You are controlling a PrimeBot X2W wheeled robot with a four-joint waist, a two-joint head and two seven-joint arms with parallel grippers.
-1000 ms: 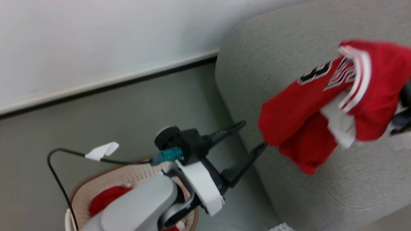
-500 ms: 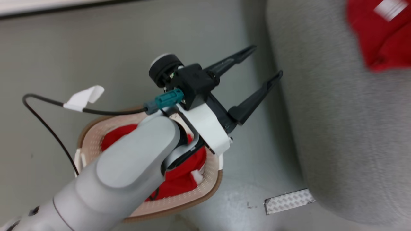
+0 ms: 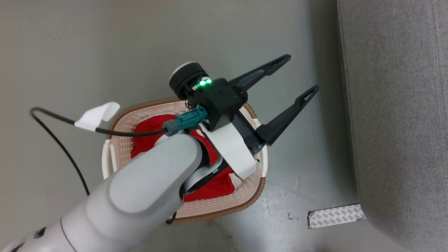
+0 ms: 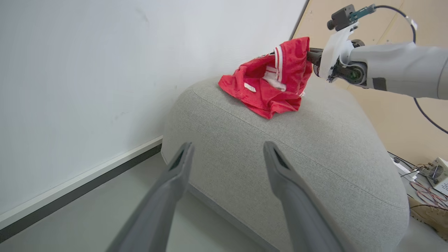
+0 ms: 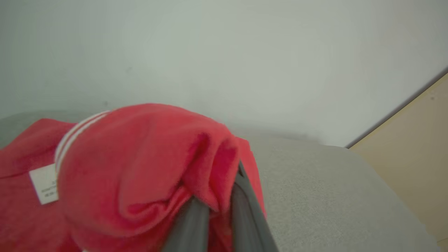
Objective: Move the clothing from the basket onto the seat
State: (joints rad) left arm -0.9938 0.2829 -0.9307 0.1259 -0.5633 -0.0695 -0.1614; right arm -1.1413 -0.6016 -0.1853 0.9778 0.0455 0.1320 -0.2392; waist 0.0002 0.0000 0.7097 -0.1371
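Observation:
In the head view my left gripper (image 3: 301, 74) stands open above the right rim of the cream basket (image 3: 224, 210), which sits on the floor with red clothing (image 3: 147, 140) inside, partly hidden by my forearm. The grey seat (image 3: 395, 105) is at the right. The left wrist view looks past the open left gripper (image 4: 227, 150) at the seat (image 4: 297, 150). A red garment (image 4: 273, 84) with white stripes hangs onto the seat's top, with my right gripper (image 4: 309, 56) shut on it. In the right wrist view the right gripper (image 5: 218, 206) pinches that red garment (image 5: 140, 157) over the seat (image 5: 332, 196).
A strip of patterned tape (image 3: 336, 215) lies on the floor by the seat's corner. A white wall (image 4: 87, 70) with a dark baseboard stands behind the seat. Electronics and wires (image 4: 434, 173) and a tan boot (image 4: 430, 213) lie on the floor beyond the seat.
The head camera has swung down from the seat to the basket, so the held garment has left that view. My left gripper stays open over the basket.

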